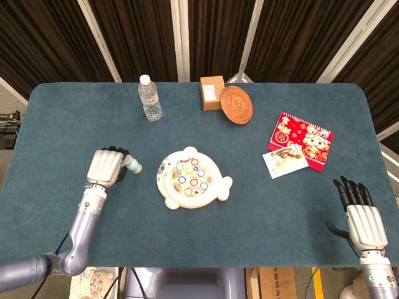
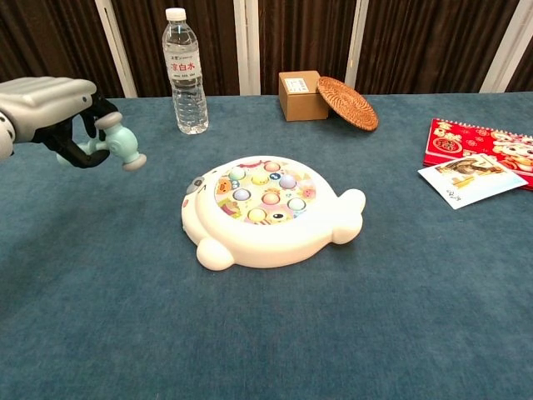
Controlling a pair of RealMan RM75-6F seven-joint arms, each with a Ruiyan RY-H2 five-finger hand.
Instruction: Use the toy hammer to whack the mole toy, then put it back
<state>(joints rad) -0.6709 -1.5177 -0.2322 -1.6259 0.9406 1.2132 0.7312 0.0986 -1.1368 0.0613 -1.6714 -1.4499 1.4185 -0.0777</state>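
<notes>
Blue-carpeted table (image 1: pixel 299 205), largest thing here; on it near centre sits the white whale-shaped mole toy (image 1: pixel 192 179), round pegs in its top tray all seated in their holes, none visibly popped as far as can be told. Left hand (image 1: pixel 106 167) grasps the toy hammer (image 2: pixel 119 145) by its handle, fingers wrapped round it, pale teal head sticking out toward the mole toy, held in the air left of the toy and apart from it. Step in hand looks like the carry toward the toy, whack not yet done. Next move calls for bringing the hammer head over the peg tray and down on a peg, then setting the hammer back on the table at left. Right hand (image 1: pixel 363 219) at near right, released, fingers straight and apart, holding nothing. Red picture book (image 1: pixel 300 140) at right with a card (image 1: pixel 285 162) lying against its near-left corner. Water bottle (image 1: pixel 149 98) at far left, upright, capped, seems filled with clear water. Small cardboard box (image 1: pixel 212 93) at far centre, closed, contents hidden; woven round lid (image 1: pixel 236 104) leans against its right side
</notes>
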